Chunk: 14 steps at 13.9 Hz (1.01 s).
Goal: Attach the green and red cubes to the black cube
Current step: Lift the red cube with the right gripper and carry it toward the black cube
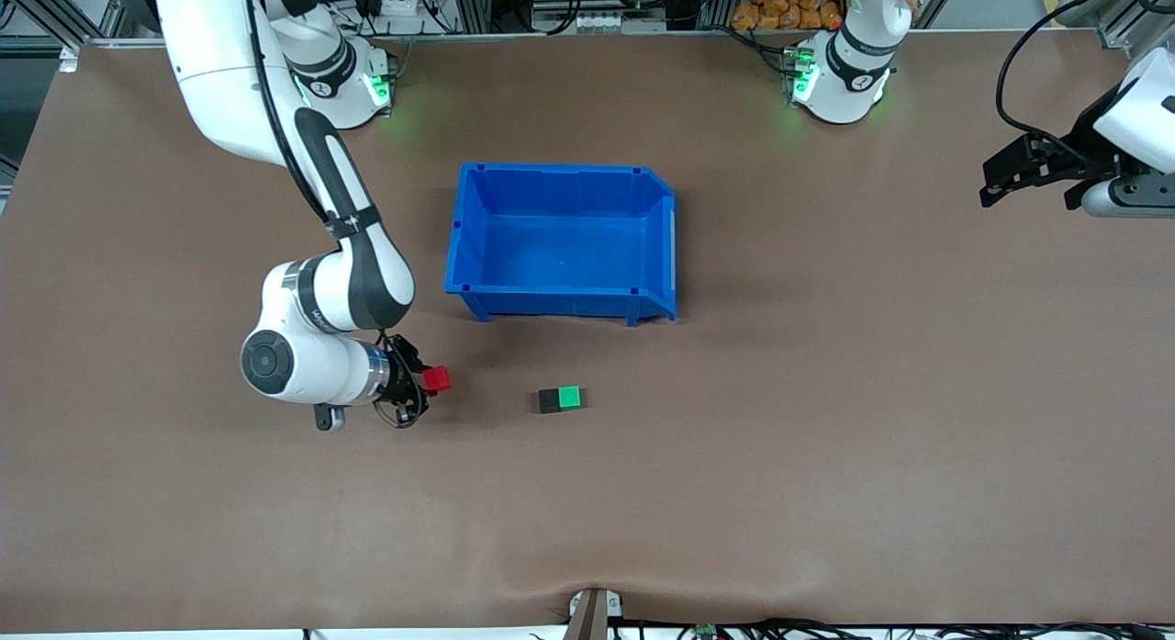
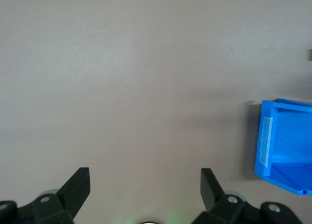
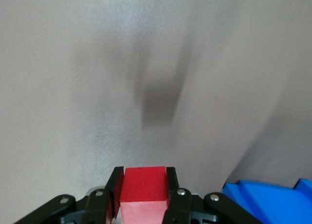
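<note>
- The right tool point(image 1: 424, 383) is clamped on the red cube point(image 1: 437, 378); the right wrist view shows the cube point(image 3: 144, 190) pinched squarely between the two fingers point(image 3: 115, 192), its shadow falling on the bare bench below, so it hangs in the air.
- The black cube point(image 1: 549, 400) and the green cube point(image 1: 570, 398) sit on the bench point(image 1: 826, 438) touching side by side, the green one on the face turned toward the left arm's end. That pair looks already joined.
- Seen from the front camera, the pair lies at about six o'clock from the blue bin point(image 1: 562, 241), nearer to the camera than the bin, and at about three o'clock from the held red cube.
- The left tool point(image 1: 1033, 167) hangs over the left arm's end of the bench, at about three o'clock from the bin, fingers point(image 2: 78, 185) spread wide with nothing between them; this arm waits. Its wrist view takes in a corner of the bin point(image 2: 282, 146).
- Step in hand, as I judge it: green is done, and red is being carried to the black cube.
- The next move calls for travel toward three o'clock, lowering the red cube to bench level and pressing it against the black cube's free face, the one turned toward the right arm's end.
- The red cube's faces should line up square with the black one, and the push should be gentle, since the pair is loose on the bench and may slide rather than take the cube.
</note>
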{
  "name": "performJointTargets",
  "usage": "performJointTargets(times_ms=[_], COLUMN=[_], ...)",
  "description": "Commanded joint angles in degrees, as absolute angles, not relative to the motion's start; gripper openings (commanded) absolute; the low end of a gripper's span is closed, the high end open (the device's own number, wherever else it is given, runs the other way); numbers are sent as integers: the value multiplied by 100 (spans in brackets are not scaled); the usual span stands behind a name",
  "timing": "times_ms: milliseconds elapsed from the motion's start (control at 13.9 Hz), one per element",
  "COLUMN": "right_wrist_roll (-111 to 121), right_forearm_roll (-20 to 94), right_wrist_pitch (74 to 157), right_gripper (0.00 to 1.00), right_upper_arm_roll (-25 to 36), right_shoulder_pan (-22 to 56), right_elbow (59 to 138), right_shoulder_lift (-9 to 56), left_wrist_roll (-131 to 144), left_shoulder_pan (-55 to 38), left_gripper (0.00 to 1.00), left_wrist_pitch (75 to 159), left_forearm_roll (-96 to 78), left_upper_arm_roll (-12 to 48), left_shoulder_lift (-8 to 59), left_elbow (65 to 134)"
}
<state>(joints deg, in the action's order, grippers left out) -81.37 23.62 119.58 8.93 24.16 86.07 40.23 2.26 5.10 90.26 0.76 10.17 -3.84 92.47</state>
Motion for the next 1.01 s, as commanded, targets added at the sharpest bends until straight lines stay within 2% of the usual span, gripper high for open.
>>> performJointTargets(times_ms=[0, 936], right_wrist_roll=[-8471, -9307], right_forearm_roll=[2470, 2470], right_wrist_pitch=[12119, 12489], right_gripper=[0, 0], right_upper_arm_roll=[932, 756], right_shoulder_pan=[2548, 2777], right_elbow=[8350, 8007], right_shoulder_lift=[4236, 4623], left_wrist_roll=[229, 150], left_shoulder_pan=[545, 571], left_gripper=[100, 100], left_wrist_pitch=[8930, 8930], left_forearm_roll=[97, 149], left_upper_arm_roll=[1028, 984], left_shoulder_lift=[-325, -299], left_elbow=[9114, 9062])
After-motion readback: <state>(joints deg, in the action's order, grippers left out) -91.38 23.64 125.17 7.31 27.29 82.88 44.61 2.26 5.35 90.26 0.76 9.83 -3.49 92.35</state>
